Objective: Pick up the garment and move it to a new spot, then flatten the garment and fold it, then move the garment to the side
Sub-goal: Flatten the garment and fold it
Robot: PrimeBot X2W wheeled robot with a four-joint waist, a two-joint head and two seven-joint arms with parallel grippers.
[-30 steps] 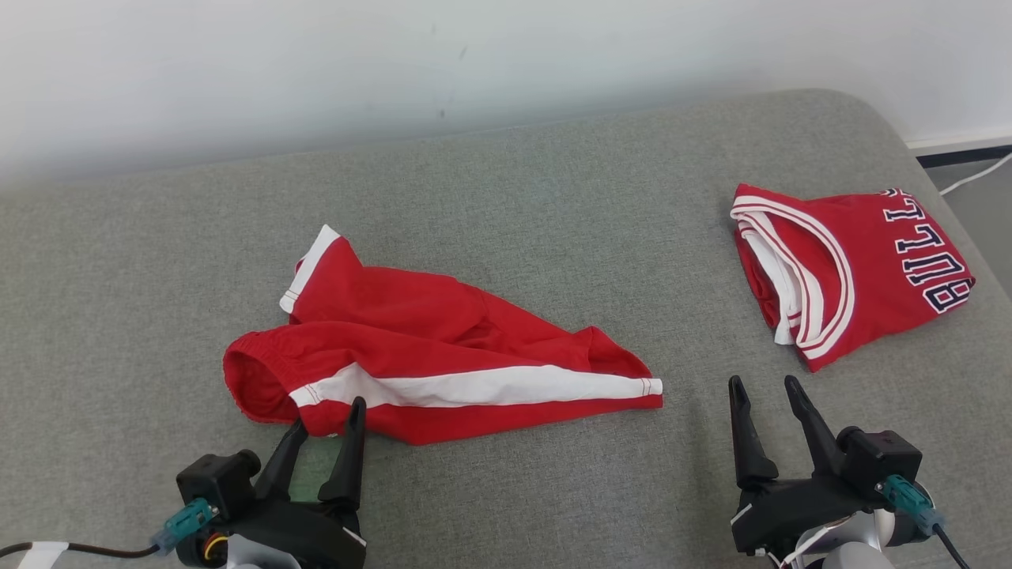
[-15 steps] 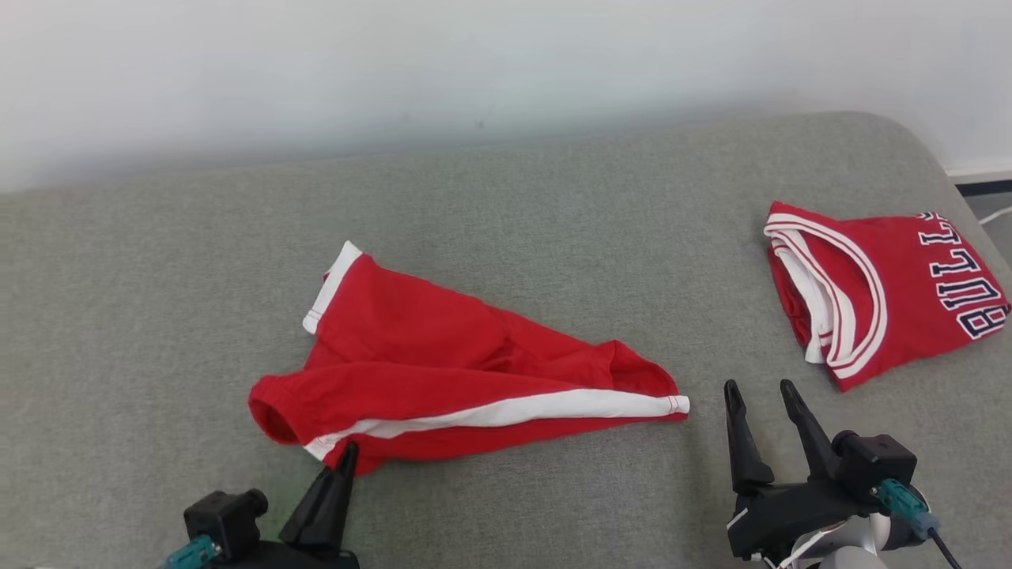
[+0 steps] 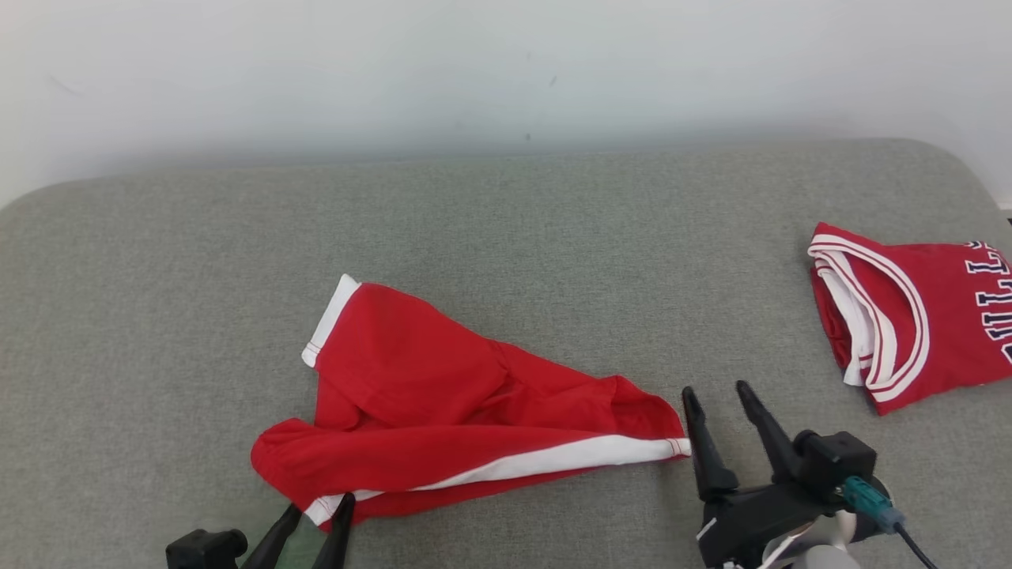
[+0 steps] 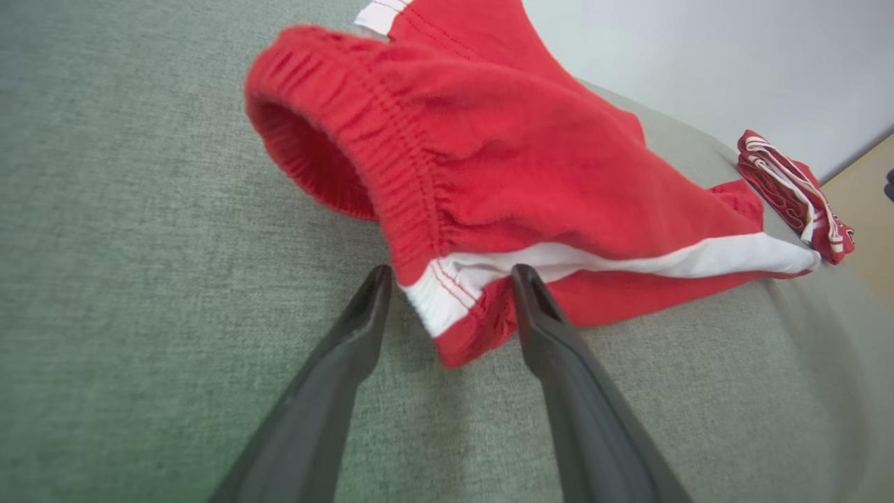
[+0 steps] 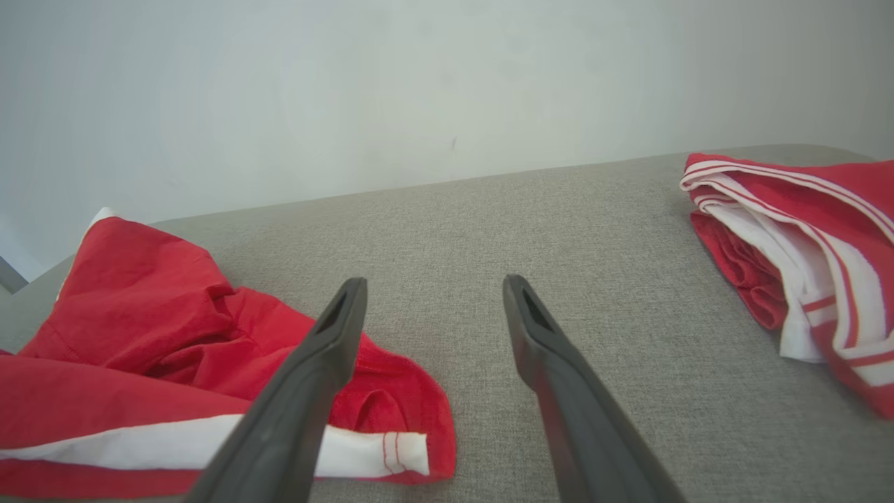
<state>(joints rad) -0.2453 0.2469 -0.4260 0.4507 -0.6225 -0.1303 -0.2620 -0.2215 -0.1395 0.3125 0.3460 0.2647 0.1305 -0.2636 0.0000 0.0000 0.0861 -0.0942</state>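
The garment [image 3: 443, 419], red shorts with a white side stripe, lies crumpled on the grey cushioned surface [image 3: 553, 237]. Its elastic waistband faces the left gripper [image 3: 320, 506], which is open at the bottom edge of the head view. In the left wrist view the white-striped waistband corner lies between the spread fingers of the left gripper [image 4: 452, 272], and the garment [image 4: 545, 161] stretches beyond them. My right gripper [image 3: 715, 389] stands open just right of the leg hem. The right wrist view has the garment [image 5: 126, 307] left of the right gripper [image 5: 434, 281].
A folded red jersey [image 3: 917, 316] with white trim and dark lettering lies at the right edge of the surface, also visible as the jersey [image 5: 824, 230] and the jersey [image 4: 789, 188]. A pale wall [image 3: 506, 71] runs behind the surface. Its rounded corner is at the far right.
The head camera has shifted. My left gripper shut on the waistband corner half a second ago and now stands open again. The waist end lies a little nearer to me.
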